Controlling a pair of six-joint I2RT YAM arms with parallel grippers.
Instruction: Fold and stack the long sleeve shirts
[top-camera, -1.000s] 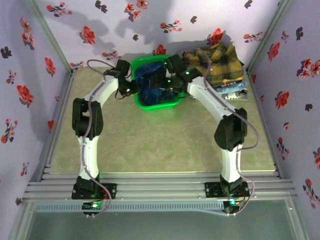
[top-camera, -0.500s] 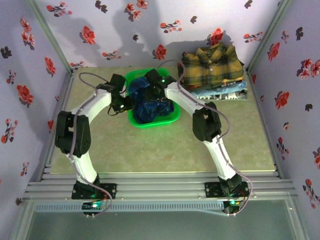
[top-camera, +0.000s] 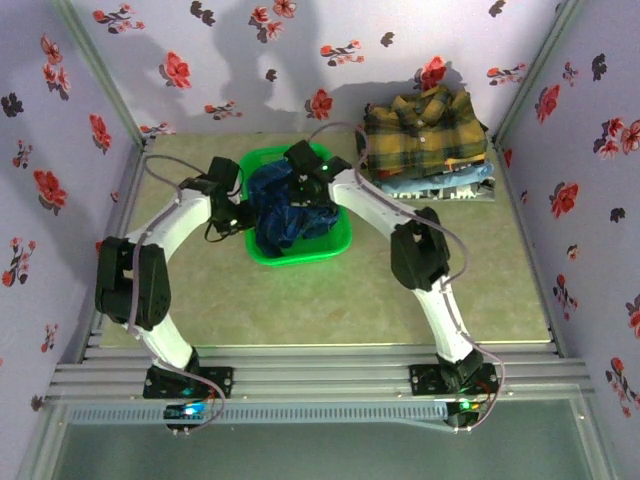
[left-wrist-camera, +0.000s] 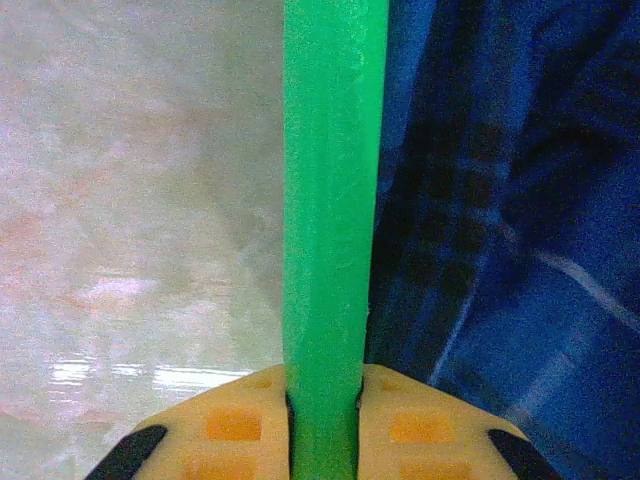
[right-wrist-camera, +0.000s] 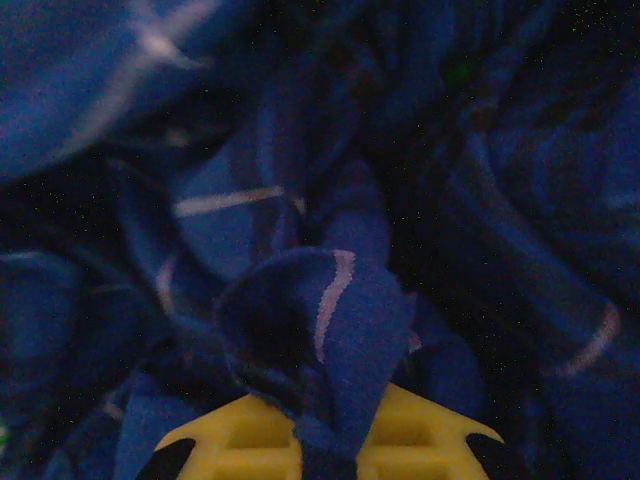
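- Dark blue plaid shirt (top-camera: 282, 212) lies bunched inside the green plastic basket (top-camera: 300, 253) at mid-table, not yet folded.
- Left gripper (left-wrist-camera: 322, 425) is clamped on the basket's left wall, the green rim nipped between its fingers, apparently to steady the basket.
- Right gripper (right-wrist-camera: 330, 445) pinches a raised fold of that shirt toward the basket's far side.
- The step in hand looks like drawing this shirt out. The next move calls for lifting it clear while the basket is held down, then spreading it on the bare table (top-camera: 330, 300).
- Farthest, in the back right corner, the mustard-yellow plaid shirt (top-camera: 425, 130) tops the folded light blue shirts (top-camera: 470, 180), the stack to join.
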